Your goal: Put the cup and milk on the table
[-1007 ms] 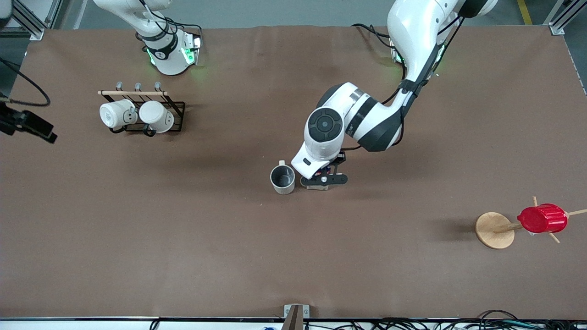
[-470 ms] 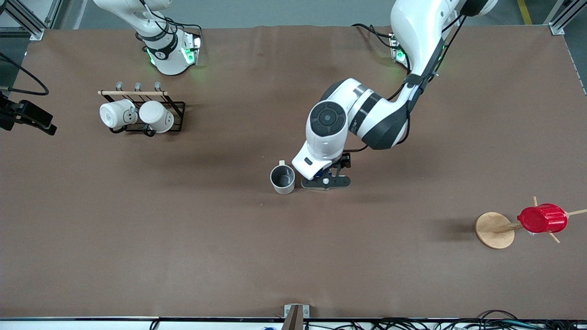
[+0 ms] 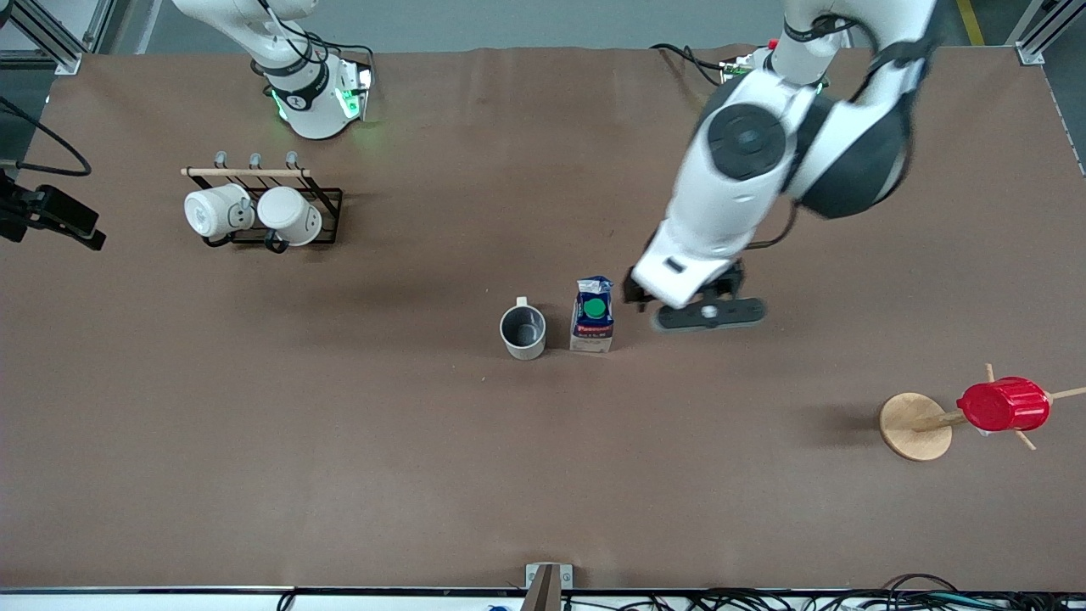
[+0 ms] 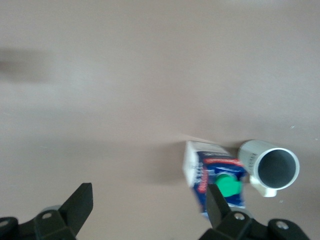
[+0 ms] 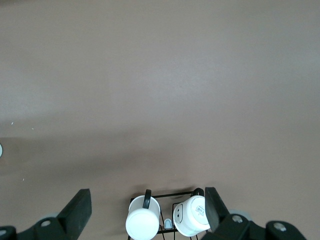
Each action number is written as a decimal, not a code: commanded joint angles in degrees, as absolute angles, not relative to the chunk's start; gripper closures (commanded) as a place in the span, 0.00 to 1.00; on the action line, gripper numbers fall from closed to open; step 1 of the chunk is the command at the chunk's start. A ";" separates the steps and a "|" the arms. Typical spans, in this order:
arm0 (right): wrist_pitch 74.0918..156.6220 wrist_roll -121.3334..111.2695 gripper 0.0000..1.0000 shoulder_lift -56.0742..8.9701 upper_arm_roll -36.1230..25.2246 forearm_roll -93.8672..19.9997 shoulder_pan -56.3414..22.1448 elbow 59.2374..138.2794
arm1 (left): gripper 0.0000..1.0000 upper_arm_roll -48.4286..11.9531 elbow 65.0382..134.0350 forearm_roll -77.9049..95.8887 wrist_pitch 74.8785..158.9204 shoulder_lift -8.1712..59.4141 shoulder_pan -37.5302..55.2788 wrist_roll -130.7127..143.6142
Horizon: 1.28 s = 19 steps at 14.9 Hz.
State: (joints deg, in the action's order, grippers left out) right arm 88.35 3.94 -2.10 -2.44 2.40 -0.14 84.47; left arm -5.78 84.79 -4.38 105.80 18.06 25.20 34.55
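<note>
The milk (image 3: 592,318), a blue and white carton with a green cap, stands upright on the brown table (image 3: 339,441), close beside the cup (image 3: 523,331). The cup is off-white with a grey inside and stands upright. My left gripper (image 3: 708,312) is open and empty, up over the table beside the milk toward the left arm's end. Its wrist view shows the milk (image 4: 217,175) and the cup (image 4: 272,165) past one of its own fingers, with the gripper (image 4: 149,210) open. My right gripper (image 5: 147,220) is open and empty, waiting high over the mug rack.
A black wire rack (image 3: 327,199) with two white mugs (image 3: 254,212) stands at the right arm's end. A red ribbed cup (image 3: 1003,405) hangs on a wooden peg stand (image 3: 915,426) at the left arm's end.
My left gripper has let go of the milk, risen and swung away toward the left arm's end. The milk now stands free beside the cup.
</note>
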 commanded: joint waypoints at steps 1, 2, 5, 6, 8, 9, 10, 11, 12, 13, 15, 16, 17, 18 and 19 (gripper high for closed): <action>87.63 3.43 0.00 -2.20 -2.37 1.58 -0.18 83.85 | 0.00 -6.50 91.49 -4.48 104.25 9.68 20.67 29.29; 87.63 3.43 0.00 -2.20 -2.37 1.58 -0.18 83.85 | 0.00 -6.50 91.23 -3.61 102.93 8.36 19.00 27.01; 87.54 3.34 0.00 -2.20 -2.37 1.58 -0.18 83.85 | 0.00 -6.42 91.75 -0.79 100.29 4.41 14.34 23.04; 87.54 3.34 0.00 -2.20 -2.37 1.58 -0.18 83.85 | 0.00 -6.33 92.71 -0.79 99.33 3.00 13.89 22.07; 87.54 3.34 0.00 -2.20 -2.37 1.58 -0.18 83.85 | 0.00 -6.42 92.82 -0.44 99.14 2.29 10.74 17.26; 87.54 3.25 0.00 -2.20 -2.37 1.58 -0.18 83.85 | 0.00 -6.15 92.81 0.34 98.97 2.02 10.03 15.75; 87.54 3.34 0.00 -2.20 -2.37 1.58 -0.18 83.85 | 0.00 -6.07 92.81 1.05 98.79 1.15 8.98 15.38; 87.54 3.34 0.00 -2.20 -2.37 1.58 -0.18 83.85 | 0.00 -5.98 92.81 1.23 98.62 0.88 8.27 14.60; 87.54 3.34 0.00 -2.20 -2.37 1.58 -0.09 83.85 | 0.00 -5.80 92.81 1.32 98.18 0.44 7.74 12.59; 87.54 3.25 0.00 -2.20 -2.37 1.58 -0.17 83.85 | 0.00 -5.89 92.90 1.49 96.61 0.00 5.82 10.31; 87.54 3.25 0.00 -2.20 -2.37 1.58 -0.18 83.85 | 0.00 -5.80 93.25 3.59 94.93 -1.23 3.96 8.44; 87.54 3.25 0.00 -2.20 -2.37 1.58 -0.09 83.85 | 0.00 -5.80 93.60 3.78 94.92 -1.58 3.00 8.26; 87.45 3.34 0.00 -2.20 -2.37 1.58 -0.09 83.85 | 0.00 -5.80 93.86 3.78 94.92 -2.10 2.90 7.57; 87.19 3.25 0.00 -2.20 -2.37 1.58 -0.17 83.85 | 0.00 -5.71 94.82 3.87 94.92 -2.63 2.90 6.78; 87.19 3.25 0.00 -2.20 -2.37 1.58 -0.09 83.85 | 0.00 -5.71 96.40 3.87 95.18 -3.85 2.90 6.68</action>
State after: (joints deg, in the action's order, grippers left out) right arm 88.07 3.89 -2.10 -2.36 2.38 -0.18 84.47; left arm -5.61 92.57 2.74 95.09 -0.58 2.94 7.79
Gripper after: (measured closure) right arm 0.000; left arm 0.000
